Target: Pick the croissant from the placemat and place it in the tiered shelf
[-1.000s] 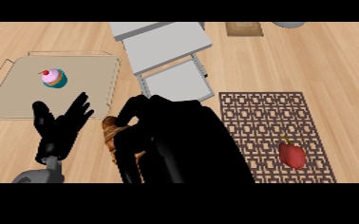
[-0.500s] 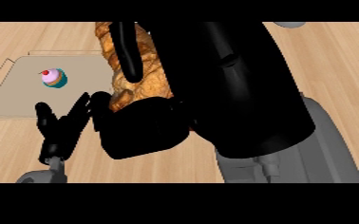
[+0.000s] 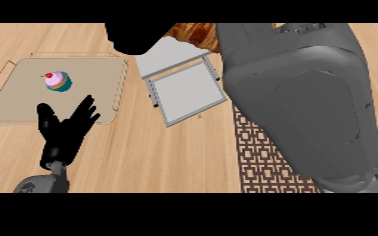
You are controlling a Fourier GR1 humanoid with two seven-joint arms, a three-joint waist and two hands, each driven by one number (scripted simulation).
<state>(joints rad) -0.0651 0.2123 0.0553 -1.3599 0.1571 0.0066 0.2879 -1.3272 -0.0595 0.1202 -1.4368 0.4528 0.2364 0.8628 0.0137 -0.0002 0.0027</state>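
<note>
Overhead, the right hand [image 3: 136, 37] is clenching its fingers around the flaky golden croissant [image 3: 196, 34], holding it above the grey, flat-tiered shelf [image 3: 181, 82]. The left hand [image 3: 65, 130] is resting with fingers released over the wooden desk [image 3: 148, 150], beside a beige mat [image 3: 29, 85] carrying a cupcake [image 3: 57, 80].

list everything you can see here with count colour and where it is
croissant: one, golden brown, at the top of the view above the shelf, partly hidden by the right hand
tiered shelf: one, light grey, centre of the counter
cupcake: one, pink top with a teal base, on the tan mat
tan mat: one, beige, left side of the counter
patterned placemat: one, dark brown lattice, lower right, mostly hidden by the right forearm
counter: one, light wood
left hand: one, black, open with fingers up, lower left
right hand: one, black, at the top centre by the croissant; fingers not made out
right forearm: one, grey, filling the right side
</note>
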